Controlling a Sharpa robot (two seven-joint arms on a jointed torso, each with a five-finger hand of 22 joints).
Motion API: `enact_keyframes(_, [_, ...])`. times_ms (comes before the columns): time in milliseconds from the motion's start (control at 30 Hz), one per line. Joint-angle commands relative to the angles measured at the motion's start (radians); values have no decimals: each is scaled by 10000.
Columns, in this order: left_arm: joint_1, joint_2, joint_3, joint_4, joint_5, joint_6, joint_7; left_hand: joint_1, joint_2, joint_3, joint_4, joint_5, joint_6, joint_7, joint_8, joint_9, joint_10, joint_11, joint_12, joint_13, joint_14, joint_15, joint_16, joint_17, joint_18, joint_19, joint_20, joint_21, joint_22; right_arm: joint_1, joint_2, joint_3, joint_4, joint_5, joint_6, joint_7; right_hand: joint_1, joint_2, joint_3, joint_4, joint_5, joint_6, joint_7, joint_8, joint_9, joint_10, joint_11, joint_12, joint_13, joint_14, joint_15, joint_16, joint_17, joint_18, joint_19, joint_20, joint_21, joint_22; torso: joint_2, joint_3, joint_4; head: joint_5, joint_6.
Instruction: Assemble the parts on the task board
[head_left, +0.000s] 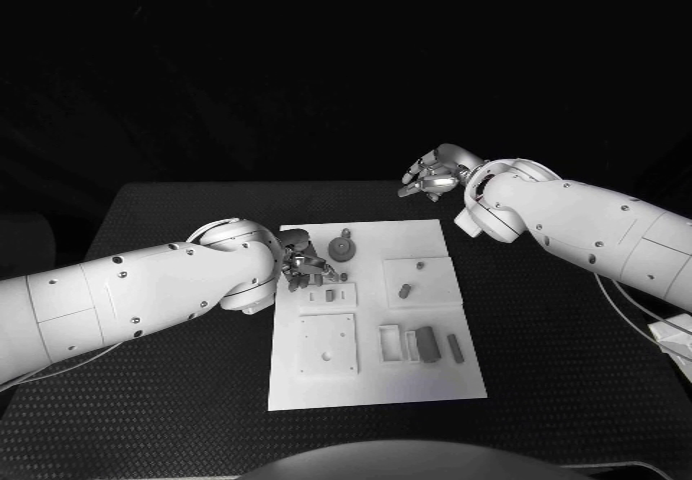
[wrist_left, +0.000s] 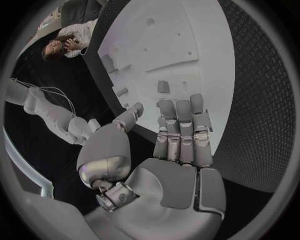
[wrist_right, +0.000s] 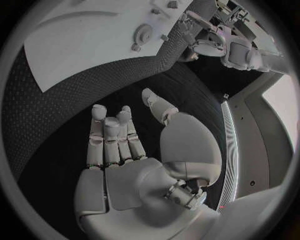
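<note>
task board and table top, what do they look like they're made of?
Task board: looks like smooth matte white plastic, rigid, with raised plates and recesses; could be painted metal.
Table: black textured mat, probably rubber or foam, going by its fine dimpled grid pattern.

Two white arms are seen, their smooth rounded shells dotted with small dark screws. The left arm (head_left: 137, 290) and right arm (head_left: 599, 225) each end in a silver hand: left hand (head_left: 303, 262), right hand (head_left: 433, 175). The segmented metallic fingers (wrist_left: 181, 135) (grey, with darker seams) are joined to broad palm plates.
</note>
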Motion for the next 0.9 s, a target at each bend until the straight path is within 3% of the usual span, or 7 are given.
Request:
enact_keyframes(33, [29, -107, 1, 175, 310, -213, 45, 356, 250, 96, -298, -50, -545, 320, -260, -114, -632, 284, -661, -312, -612, 325, -587, -249, -152, -615, 310, -468, -224, -4, -35, 4, 10, 69, 42, 50, -111, 2, -5, 78, -41, -148, 82, -49, -18, -5, 95, 44, -10, -34, 37, -35, -18, 57, -58, 4, -70, 128, 10, 4, -2, -17, 19])
enact_keyframes(167, [30, -231, -8, 375, 445, -330, 70, 876, 319, 389, -704, 11, -1441, 889, -783, -489, -2191, 1087, -2708, -1377, -2076, 1325, -2252, -966, -152, -2124, 1262, -1636, -907, -4, -83, 3, 29, 70, 39, 40, -113, -2, -3, 85, -41, -168, 89, -58, -24, -6, 102, 47, -11, -35, 44, -34, -19, 57, -59, 4, -71, 129, 5, 11, 2, -39, 23])
enact_keyframes(233, [30, -295, -33, 473, 623, -319, 131, 991, 454, 115, -805, -27, -1556, 1016, -901, -740, -2144, 1422, -3872, -2124, -2044, 1733, -3151, -1328, 26, -2294, 1692, -2109, -1461, -4, -104, 3, 37, 71, 36, 33, -114, -3, -3, 87, -41, -174, 92, -61, -26, -7, 104, 48, -12, -35, 46, -34, -19, 57, -58, 4, -71, 129, 4, 11, 1, -39, 19])
enact_keyframes(300, [29, -305, -61, 491, 628, -270, 173, 855, 552, -130, -672, -16, -1407, 875, -863, -868, -1961, 1467, -4383, -2448, -1721, 1701, -3480, -1408, 118, -2148, 1706, -2086, -1773, -4, -116, 3, 40, 71, 34, 29, -113, -3, -2, 88, -41, -176, 92, -62, -27, -7, 105, 48, -12, -35, 47, -34, -20, 57, -58, 4, -72, 129, 1, 7, 5, -34, 23])
enact_keyframes(400, [27, -316, -111, 534, 607, -148, 205, 593, 627, -356, -308, -45, -1176, 716, -774, -982, -1330, 1250, -4573, -2601, -538, 1133, -3244, -1190, 362, -1054, 1409, -1772, -1881, -4, -126, 3, 51, 71, 28, 26, -112, -3, -1, 89, -41, -178, 94, -63, -28, -7, 107, 49, -12, -35, 49, -33, -20, 57, -58, 4, -72, 129, -7, 2, 13, -29, 23])
enact_keyframes(500, [27, -313, -232, 574, 446, -243, 189, 537, 635, -482, -197, -32, -868, 635, -632, -1016, -867, 1103, -4631, -2649, -108, 957, -3191, -1049, 409, -690, 1282, -1694, -1910, -4, -132, 3, 53, 71, 30, 23, -110, -3, 0, 89, -41, -180, 94, -63, -28, -8, 107, 50, -12, -35, 50, -33, -20, 56, -58, 3, -72, 129, -5, 2, 10, -16, 26])
enact_keyframes(900, [16, -4, -569, 271, 307, -273, 83, 477, 551, -600, -84, -40, -762, 602, -612, -1105, -571, 1029, -4746, -2697, 88, 876, -3175, -875, 398, -494, 1194, -1667, -1912, -5, -106, 3, 39, 71, 43, 26, -107, -2, 2, 89, -41, -182, 95, -64, -29, -8, 109, 51, -13, -35, 51, -33, -21, 56, -58, 3, -72, 130, 10, -6, -5, 29, 34])
